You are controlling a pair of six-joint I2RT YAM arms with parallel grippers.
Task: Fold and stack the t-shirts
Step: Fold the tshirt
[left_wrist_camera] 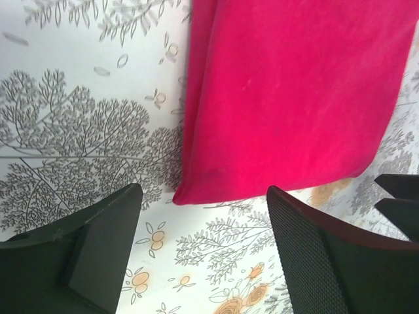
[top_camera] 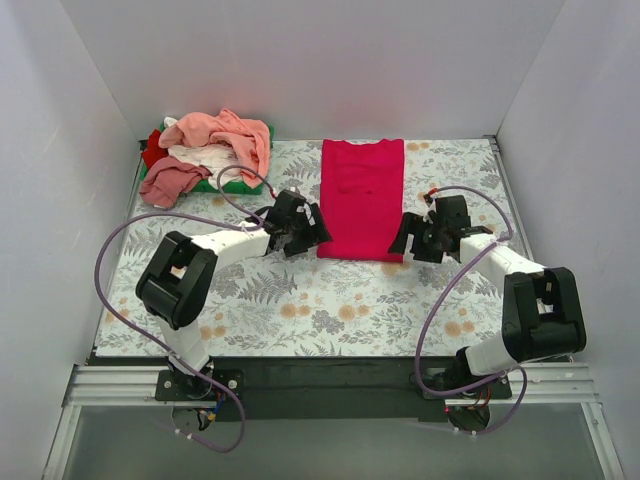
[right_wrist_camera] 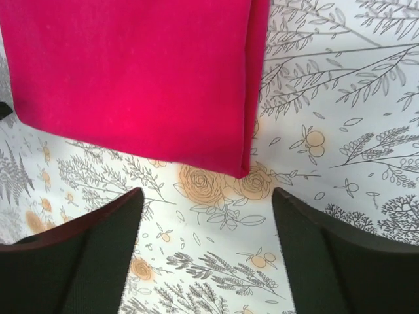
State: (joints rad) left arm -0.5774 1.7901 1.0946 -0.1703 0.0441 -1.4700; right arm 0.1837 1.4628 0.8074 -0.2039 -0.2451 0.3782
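A crimson-magenta t-shirt point(top_camera: 361, 197) lies flat on the floral table cloth, folded into a long strip running from the back edge toward me. My left gripper point(top_camera: 312, 236) is open and empty just left of the strip's near left corner point(left_wrist_camera: 196, 190). My right gripper point(top_camera: 407, 240) is open and empty just right of the near right corner point(right_wrist_camera: 242, 163). Neither touches the cloth. A heap of other t-shirts point(top_camera: 215, 145), salmon pink, dusty pink, white and red, lies at the back left.
The heap rests on a green tray point(top_camera: 222, 184) in the back left corner. White walls close in the table on the left, back and right. The floral cloth point(top_camera: 330, 310) stretches bare between the arms' bases and the strip.
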